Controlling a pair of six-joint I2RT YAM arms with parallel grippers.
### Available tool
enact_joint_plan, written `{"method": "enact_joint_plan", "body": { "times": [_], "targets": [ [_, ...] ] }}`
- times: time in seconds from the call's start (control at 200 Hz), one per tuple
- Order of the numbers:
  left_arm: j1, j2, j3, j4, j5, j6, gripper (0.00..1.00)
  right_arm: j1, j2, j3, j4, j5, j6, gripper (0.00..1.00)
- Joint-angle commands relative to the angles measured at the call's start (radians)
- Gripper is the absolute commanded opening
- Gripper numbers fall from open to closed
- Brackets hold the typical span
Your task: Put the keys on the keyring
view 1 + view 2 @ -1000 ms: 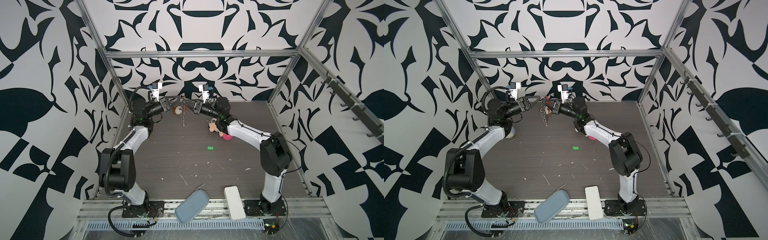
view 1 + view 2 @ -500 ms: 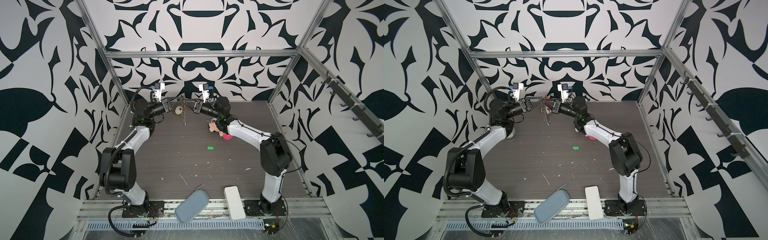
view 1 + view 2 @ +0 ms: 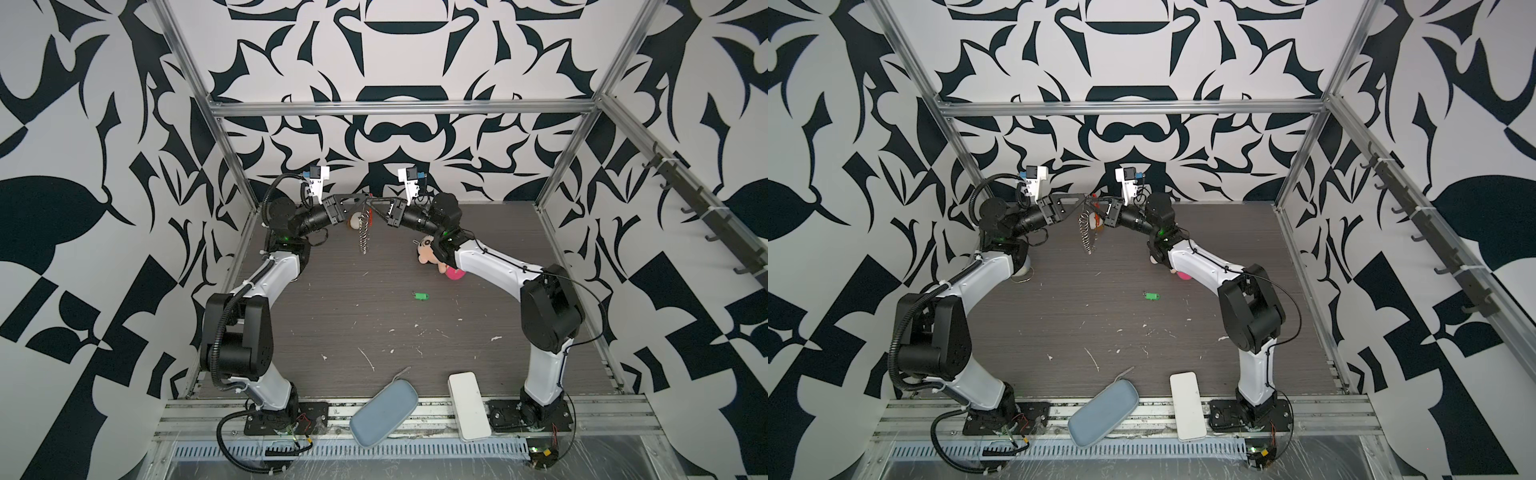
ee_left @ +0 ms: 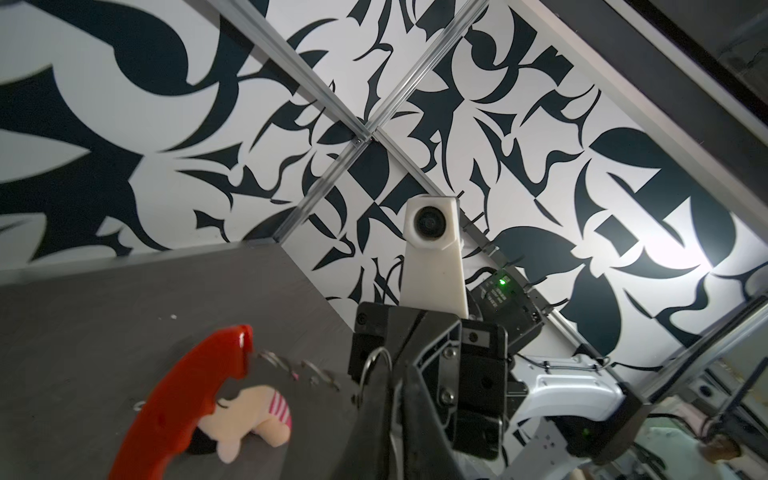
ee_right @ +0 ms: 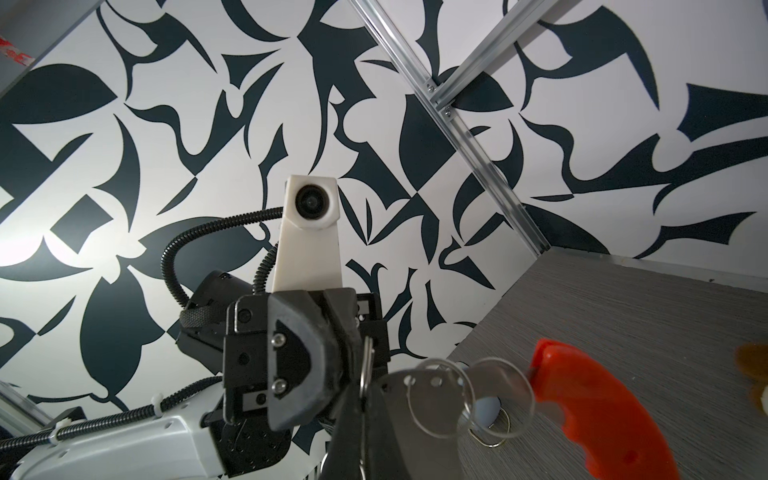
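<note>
High over the back middle of the table, my left gripper (image 3: 365,203) and right gripper (image 3: 375,206) meet tip to tip. Each is shut on a silver ring of the keyring (image 3: 363,232), whose chain of rings hangs straight down between them in both top views. The left wrist view has one ring pinched between my left gripper's (image 4: 392,386) dark fingers, with the keyring's red curved segment (image 4: 183,399) beside it. The right wrist view has my right gripper (image 5: 363,395) closed on a ring, the red segment (image 5: 582,399) further off. The green keys (image 3: 420,296) lie alone on the table, right of centre.
A plush doll (image 3: 428,253) and a pink piece (image 3: 455,274) lie under the right forearm. A small toy (image 3: 354,220) sits behind the hanging chain. A blue-grey case (image 3: 382,409) and a white box (image 3: 469,405) rest at the front edge. White scraps (image 3: 368,359) are scattered mid-table.
The left arm's wrist has shifted slightly toward the right gripper. The keyring still hangs between the two grippers and the green keys have not moved.
</note>
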Motion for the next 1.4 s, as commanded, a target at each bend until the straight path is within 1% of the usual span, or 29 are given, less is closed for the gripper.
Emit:
{"method": "enact_joint_plan", "body": {
  "times": [0.0,0.02,0.12,0.395,0.49,0.54,0.77,0.85,0.975,1.07,1.215,1.345,1.395],
  "targets": [
    [0.010,-0.039,-0.009,-0.041,-0.014,0.034,0.25,0.000,-0.068,0.023,0.100,-0.006,-0.007,0.00],
    [0.013,-0.044,-0.013,-0.050,-0.020,0.039,0.27,0.000,-0.068,0.021,0.102,-0.006,-0.007,0.00],
    [0.017,-0.059,-0.021,-0.082,-0.029,0.067,0.31,-0.001,-0.070,0.025,0.099,-0.010,-0.007,0.00],
    [0.017,-0.044,-0.013,-0.045,-0.025,0.027,0.28,0.000,-0.055,0.046,0.117,-0.024,0.021,0.00],
    [0.017,-0.041,-0.011,-0.044,-0.024,0.025,0.30,0.000,-0.056,0.049,0.117,-0.027,0.024,0.00],
    [0.017,-0.040,-0.012,-0.044,-0.026,0.026,0.35,0.000,-0.060,0.048,0.117,-0.027,0.022,0.00],
    [0.023,-0.057,-0.010,-0.081,-0.042,0.062,0.36,0.000,-0.090,0.015,0.096,-0.012,-0.016,0.00],
    [0.023,-0.060,-0.009,-0.106,-0.044,0.080,0.36,0.000,-0.090,0.018,0.094,-0.021,-0.013,0.00],
    [0.023,-0.057,-0.013,-0.104,-0.044,0.076,0.36,0.000,-0.082,0.024,0.100,-0.028,-0.004,0.00],
    [0.021,-0.053,-0.013,-0.088,-0.044,0.061,0.34,0.003,-0.072,0.034,0.106,-0.036,0.007,0.00],
    [0.011,-0.042,0.001,-0.061,-0.029,0.031,0.25,0.003,-0.057,0.049,0.119,-0.038,0.024,0.00],
    [0.003,-0.028,0.010,-0.047,-0.015,0.016,0.24,0.003,-0.045,0.070,0.131,-0.044,0.045,0.00],
    [0.001,-0.019,0.010,-0.024,-0.010,-0.003,0.22,0.004,-0.041,0.079,0.129,-0.048,0.048,0.00]
  ]
}}
